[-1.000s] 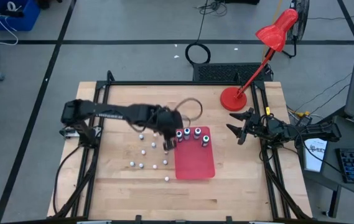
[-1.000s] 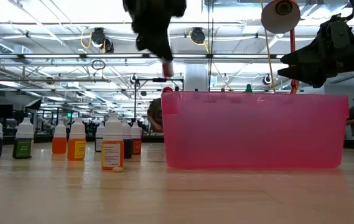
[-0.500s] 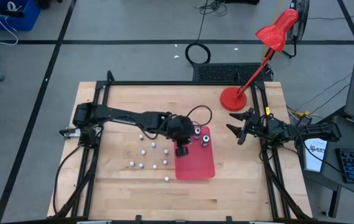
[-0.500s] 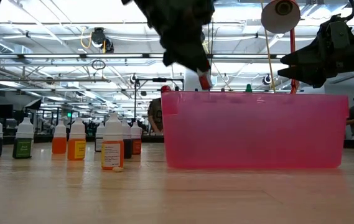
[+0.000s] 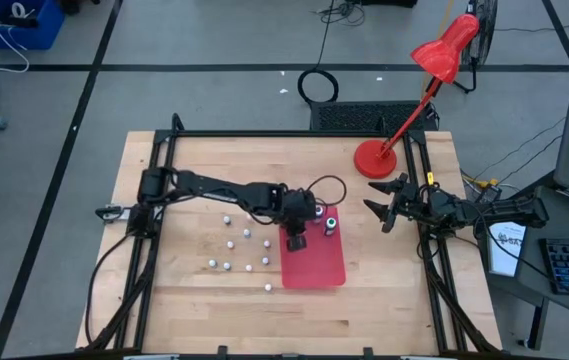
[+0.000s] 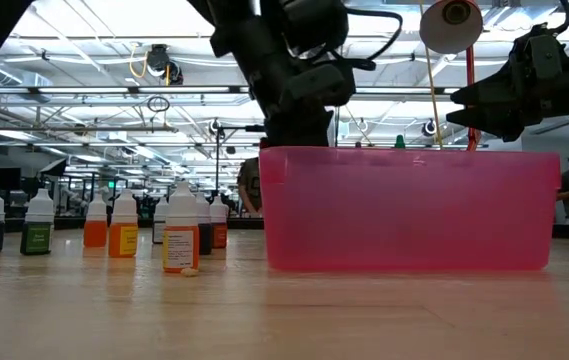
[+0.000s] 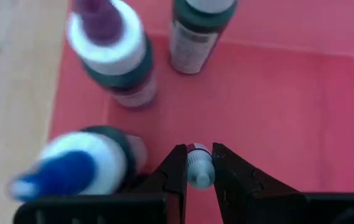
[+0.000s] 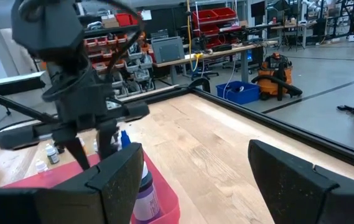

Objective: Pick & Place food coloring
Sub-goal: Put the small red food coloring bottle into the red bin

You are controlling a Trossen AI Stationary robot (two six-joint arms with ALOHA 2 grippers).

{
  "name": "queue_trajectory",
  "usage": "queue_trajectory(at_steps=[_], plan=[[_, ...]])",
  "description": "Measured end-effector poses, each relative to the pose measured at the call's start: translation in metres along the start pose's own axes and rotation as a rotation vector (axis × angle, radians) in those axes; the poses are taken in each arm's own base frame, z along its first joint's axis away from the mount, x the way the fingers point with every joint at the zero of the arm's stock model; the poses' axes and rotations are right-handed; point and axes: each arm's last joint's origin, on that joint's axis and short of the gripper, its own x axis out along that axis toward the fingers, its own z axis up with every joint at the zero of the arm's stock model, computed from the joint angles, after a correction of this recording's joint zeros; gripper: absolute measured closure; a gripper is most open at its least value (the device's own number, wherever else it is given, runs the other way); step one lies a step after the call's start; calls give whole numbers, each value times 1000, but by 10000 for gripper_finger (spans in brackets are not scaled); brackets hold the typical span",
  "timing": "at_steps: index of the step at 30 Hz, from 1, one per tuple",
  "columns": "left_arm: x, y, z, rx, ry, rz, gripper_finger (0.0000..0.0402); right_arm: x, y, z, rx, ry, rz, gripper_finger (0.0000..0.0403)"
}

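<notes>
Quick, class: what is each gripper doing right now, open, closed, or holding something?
Left gripper: closed on a small bottle over the red tray.
Right gripper: open, empty.

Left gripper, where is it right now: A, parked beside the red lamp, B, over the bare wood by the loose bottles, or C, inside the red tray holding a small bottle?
C: the left gripper is shut on a small bottle above the red tray floor.

Bright, even overhead light; ceiling strip lights (image 6: 84, 40) glare behind silhouetted arms. Just beyond the left fingers (image 7: 175, 171), 3 bottles (image 7: 111, 56) blur out of focus. The wooden surface (image 5: 194, 300) shows faint shadows.
</notes>
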Motion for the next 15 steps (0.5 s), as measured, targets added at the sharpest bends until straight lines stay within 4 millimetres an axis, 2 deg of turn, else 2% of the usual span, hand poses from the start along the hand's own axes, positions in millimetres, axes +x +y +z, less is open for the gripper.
queue_trajectory(at_steps=[5,15], plan=[[9,-3,-5,-4,31,0,346,0,0,0,0,0,0,124],[8,-1,-8,-17,67,9,347,0,0,0,0,0,1,124]])
